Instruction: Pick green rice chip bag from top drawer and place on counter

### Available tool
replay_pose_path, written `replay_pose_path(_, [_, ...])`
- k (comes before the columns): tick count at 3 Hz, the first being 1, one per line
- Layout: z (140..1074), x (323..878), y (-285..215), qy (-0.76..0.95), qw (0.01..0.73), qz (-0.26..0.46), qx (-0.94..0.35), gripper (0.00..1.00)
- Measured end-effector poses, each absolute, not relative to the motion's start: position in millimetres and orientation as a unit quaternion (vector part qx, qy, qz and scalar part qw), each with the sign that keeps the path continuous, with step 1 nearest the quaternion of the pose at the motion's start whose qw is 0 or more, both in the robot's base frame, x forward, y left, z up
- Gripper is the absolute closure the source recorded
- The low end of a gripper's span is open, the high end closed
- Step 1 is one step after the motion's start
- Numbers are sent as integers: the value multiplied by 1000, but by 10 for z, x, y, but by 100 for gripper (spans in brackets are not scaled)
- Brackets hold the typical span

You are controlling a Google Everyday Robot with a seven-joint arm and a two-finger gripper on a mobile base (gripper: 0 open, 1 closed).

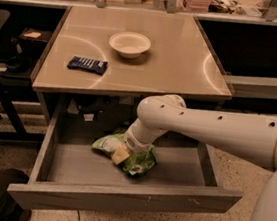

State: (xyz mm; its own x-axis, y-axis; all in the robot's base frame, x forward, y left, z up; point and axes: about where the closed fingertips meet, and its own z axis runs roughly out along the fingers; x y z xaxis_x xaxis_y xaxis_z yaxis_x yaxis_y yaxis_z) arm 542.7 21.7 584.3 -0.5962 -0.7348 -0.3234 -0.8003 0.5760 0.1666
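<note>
Drawer [117,198] pulled out below the desk's [177,62] front edge, with the green chip bag [143,164] lying on its floor, a little left of centre and nearer the back than the front panel. My arm [212,129] reaches in from the right-hand side, bends down at the wrist and puts the tool [122,155] directly on top of the bag, pressing into its middle. The tool stands partly open and is closing, but I cannot tell from here whether it has a hold on the bag. The bag's long axis runs on a slant, from back-left to front-right, so the tool meets it across the narrow waist and not at either end. I judge the coming lift turns on height: the bag sits under the desk's front edge, so it must come forward and up before swinging over the top. Up there, a white bowl [130,44] sits towards the back, a dark-blue packet [87,65] near the left edge; the front-right corner looks the easier landing.
</note>
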Motion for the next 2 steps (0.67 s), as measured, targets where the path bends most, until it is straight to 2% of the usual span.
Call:
replay_pose_path(1, [5846,5426,217,881,110,149,-436,86])
replay_pose_path(2, [5903,5426,216,881,110,149,-436,100])
